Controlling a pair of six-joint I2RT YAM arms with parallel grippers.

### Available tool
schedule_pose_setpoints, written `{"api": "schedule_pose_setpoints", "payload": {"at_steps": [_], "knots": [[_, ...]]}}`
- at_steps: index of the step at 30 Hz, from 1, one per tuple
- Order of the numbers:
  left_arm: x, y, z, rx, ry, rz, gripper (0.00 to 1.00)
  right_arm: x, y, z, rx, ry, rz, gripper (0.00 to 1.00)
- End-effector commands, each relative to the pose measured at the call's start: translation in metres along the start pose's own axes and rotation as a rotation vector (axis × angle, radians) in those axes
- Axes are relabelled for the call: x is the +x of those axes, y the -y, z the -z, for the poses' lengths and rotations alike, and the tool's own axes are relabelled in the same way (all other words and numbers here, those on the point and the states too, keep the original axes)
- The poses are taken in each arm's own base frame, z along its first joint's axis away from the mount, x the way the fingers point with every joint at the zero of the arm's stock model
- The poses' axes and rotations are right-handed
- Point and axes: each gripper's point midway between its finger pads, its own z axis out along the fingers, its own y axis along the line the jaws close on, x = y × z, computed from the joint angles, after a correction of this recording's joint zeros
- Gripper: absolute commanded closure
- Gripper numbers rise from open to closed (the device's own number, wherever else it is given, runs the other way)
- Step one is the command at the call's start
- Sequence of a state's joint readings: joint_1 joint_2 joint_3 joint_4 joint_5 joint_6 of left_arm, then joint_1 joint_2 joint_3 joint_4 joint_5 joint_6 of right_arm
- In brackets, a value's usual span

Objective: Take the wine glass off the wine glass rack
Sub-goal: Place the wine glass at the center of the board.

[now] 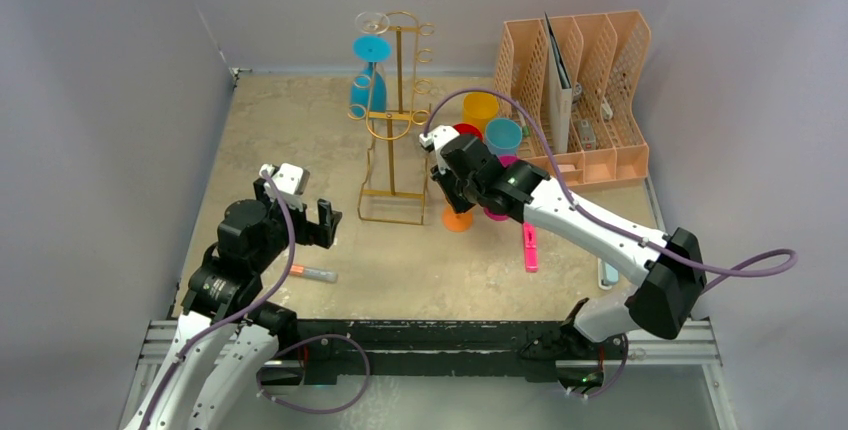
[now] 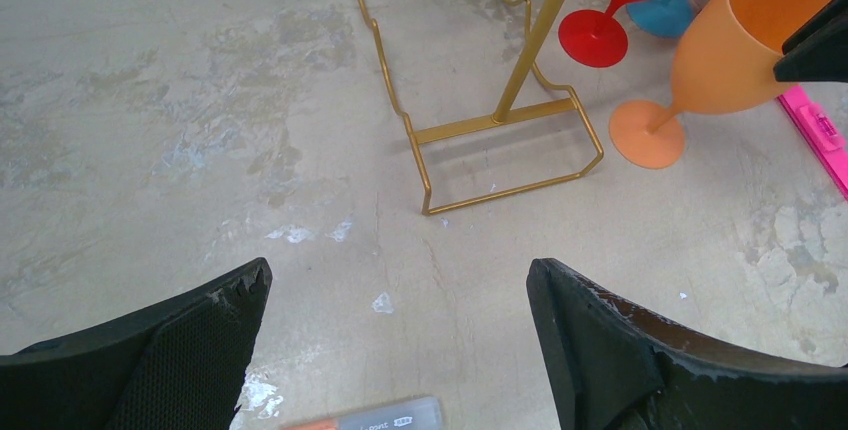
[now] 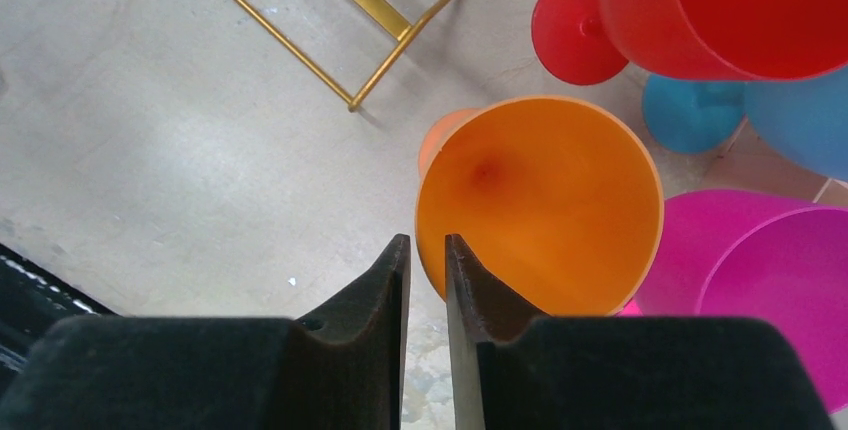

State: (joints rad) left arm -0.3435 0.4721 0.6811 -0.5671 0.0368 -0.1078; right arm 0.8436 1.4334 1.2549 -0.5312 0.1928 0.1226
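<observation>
Here, the left gripper gapes wide over a marker whose label is too blurred to read. The gold wine glass rack carries a hanging blue wine glass. The orange wine glass stands beside its base, with its rim between the right gripper's nearly closed jaws, and I cannot tell whether they clamp it.

The surface is a beige, stone-like slab, mottled with pale scuffs. The gold wine glass rack stands near its middle on a rectangular wire base. Just right of that base an orange wine glass stands upright on its round foot, with a red glass, a blue cup, a yellow cup and a magenta glass crowded close behind it. A peach file organiser sits at the far right corner. A pink marker lies flat near the orange glass, and a grey pen with an orange end lies at the near left.
</observation>
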Motion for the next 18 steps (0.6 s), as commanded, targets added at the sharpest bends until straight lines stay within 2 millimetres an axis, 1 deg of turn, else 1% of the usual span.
{"api": "schedule_pose_setpoints", "payload": {"at_steps": [1,6,10,12,18], "knots": [[-0.014,-0.002,0.005,-0.012,0.037,-0.02,0.03,0.001,0.008,0.002,0.029,0.022,0.028,0.79],[-0.014,-0.003,0.005,-0.014,0.038,-0.018,0.02,0.005,0.008,-0.004,0.029,0.045,0.009,0.77],[-0.014,-0.003,0.006,-0.015,0.042,-0.016,0.03,0.007,0.016,-0.007,0.077,0.05,0.008,0.77],[-0.014,-0.005,0.006,-0.034,0.038,0.003,0.03,0.007,0.017,-0.008,0.083,0.051,0.011,0.77],[-0.012,-0.004,0.006,-0.037,0.015,0.034,0.02,0.001,0.019,-0.01,0.092,0.061,0.022,0.75]]}}
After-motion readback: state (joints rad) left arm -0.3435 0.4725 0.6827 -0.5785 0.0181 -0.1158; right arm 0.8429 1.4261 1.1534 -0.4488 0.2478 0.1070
